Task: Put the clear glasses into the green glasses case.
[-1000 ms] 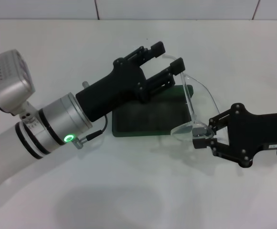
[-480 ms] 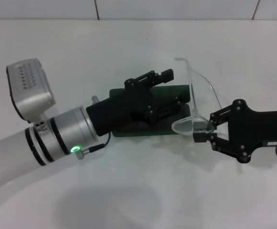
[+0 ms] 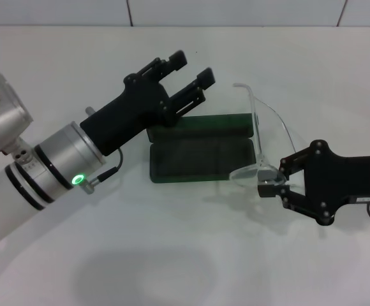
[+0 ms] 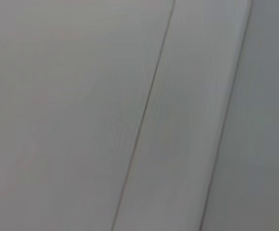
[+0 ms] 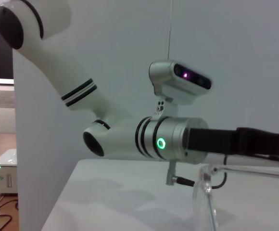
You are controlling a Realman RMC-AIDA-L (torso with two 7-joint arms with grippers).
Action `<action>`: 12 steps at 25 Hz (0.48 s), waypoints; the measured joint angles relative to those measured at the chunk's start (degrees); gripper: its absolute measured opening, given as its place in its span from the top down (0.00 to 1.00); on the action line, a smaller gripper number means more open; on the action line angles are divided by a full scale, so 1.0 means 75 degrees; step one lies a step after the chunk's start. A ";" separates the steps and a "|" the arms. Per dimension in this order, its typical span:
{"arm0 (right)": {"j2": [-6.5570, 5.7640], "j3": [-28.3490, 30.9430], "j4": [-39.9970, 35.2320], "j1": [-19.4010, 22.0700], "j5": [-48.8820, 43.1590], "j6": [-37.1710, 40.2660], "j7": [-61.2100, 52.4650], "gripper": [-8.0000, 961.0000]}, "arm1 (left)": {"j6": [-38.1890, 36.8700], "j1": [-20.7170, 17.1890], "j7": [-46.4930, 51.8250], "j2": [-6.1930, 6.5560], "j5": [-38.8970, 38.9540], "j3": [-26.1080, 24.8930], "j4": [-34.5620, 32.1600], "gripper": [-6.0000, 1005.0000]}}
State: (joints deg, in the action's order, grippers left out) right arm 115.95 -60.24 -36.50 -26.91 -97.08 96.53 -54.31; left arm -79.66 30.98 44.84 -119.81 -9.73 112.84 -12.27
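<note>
Head view shows the right gripper pinched shut on the near end of the clear glasses, holding the frame raised just off the right end of the green glasses case, which lies open on the white table. The glasses' far arm juts out over the case's right edge. The left gripper hangs above the case's far-left corner, its fingers parted and empty.

Seating the glasses well likely means swinging the frame left until it runs along the lined tray, then lowering it flat and letting go only once both ends sit inside the rim; being about as long as the case, a skewed frame could catch on the wall. The left gripper may need to keep out of the path.

Half a second ago the left gripper was down over the case, hiding much of the tray; it has since lifted back and to the far left, leaving the tray in plain sight. The glasses have barely shifted.
</note>
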 joint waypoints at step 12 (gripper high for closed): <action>0.0007 -0.0078 0.0308 -0.0078 0.0050 -0.0110 0.0600 0.86 | -0.0013 0.0334 0.0019 -0.0021 -0.1397 0.0023 -0.0508 0.30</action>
State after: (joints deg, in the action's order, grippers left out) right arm 116.00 -60.82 -34.19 -27.49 -96.70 95.70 -49.81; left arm -79.76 33.49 44.98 -119.97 -20.21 113.01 -16.08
